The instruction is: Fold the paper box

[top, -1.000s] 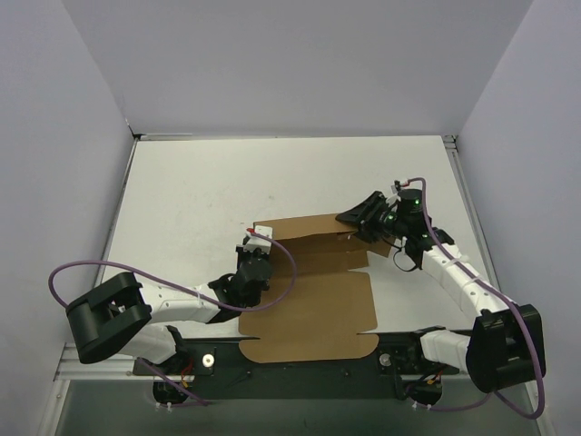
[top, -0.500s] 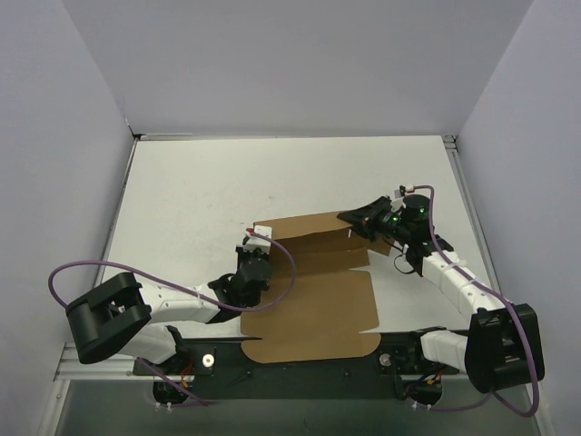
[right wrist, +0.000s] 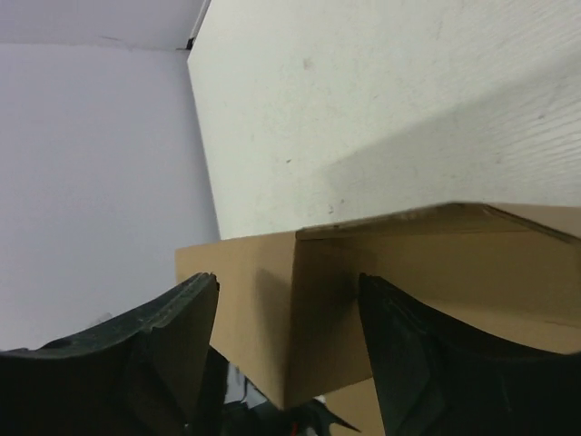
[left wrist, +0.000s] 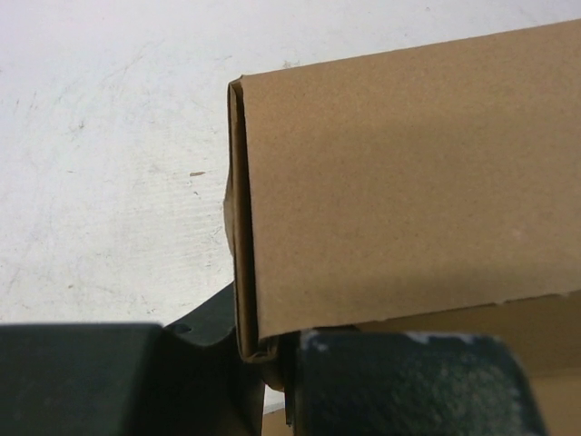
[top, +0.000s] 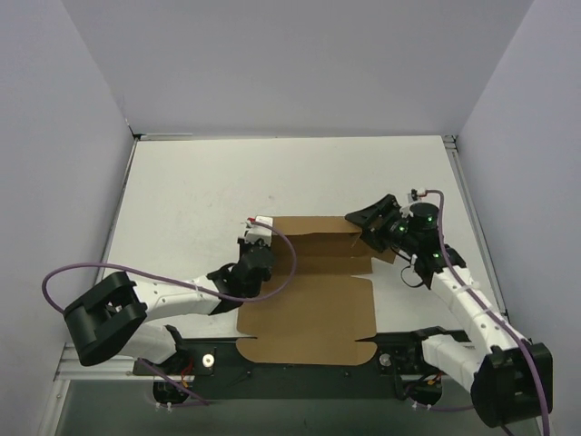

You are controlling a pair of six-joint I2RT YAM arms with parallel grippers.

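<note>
1. left gripper (top: pixel 255 240), left of centre: clenched on the box's left end. Wrist view shows a doubled cardboard edge pinched between its fingers (left wrist: pixel 399 381).
2. paper box (top: pixel 309 304), centre to lower centre of the table (top: pixel 191 191): far strip stands up as a low wall, big front panel lies flat toward the bottom edge.
3. right gripper (top: pixel 368 227), right of centre: jaws spread wide, straddling the wall's right corner, gripping nothing.
4. progress: looks roughly midway. Far wall is up; side walls, front panel and tabs are left to fold and tuck.
</note>
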